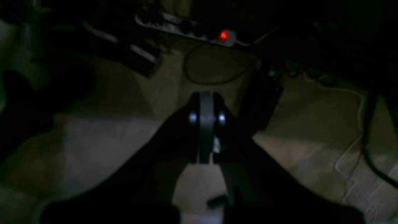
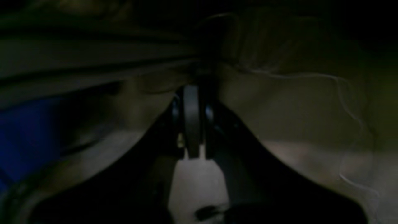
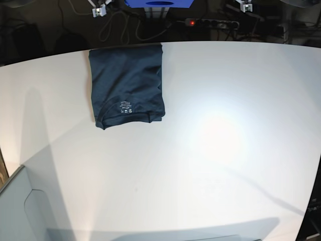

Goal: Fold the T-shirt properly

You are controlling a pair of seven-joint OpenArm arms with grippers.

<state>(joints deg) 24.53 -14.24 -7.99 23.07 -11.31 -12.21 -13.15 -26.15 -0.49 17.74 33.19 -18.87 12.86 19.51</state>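
both wrist views dark and blurry; glare on the bright table (image 3: 220, 135).

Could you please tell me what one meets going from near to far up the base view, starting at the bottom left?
Grey bin → white table → folded T-shirt → power strip on the floor beyond.

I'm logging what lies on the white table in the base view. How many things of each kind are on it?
T-shirt, dark blue, folded: 1
Other items on the table: 0
Total: 1
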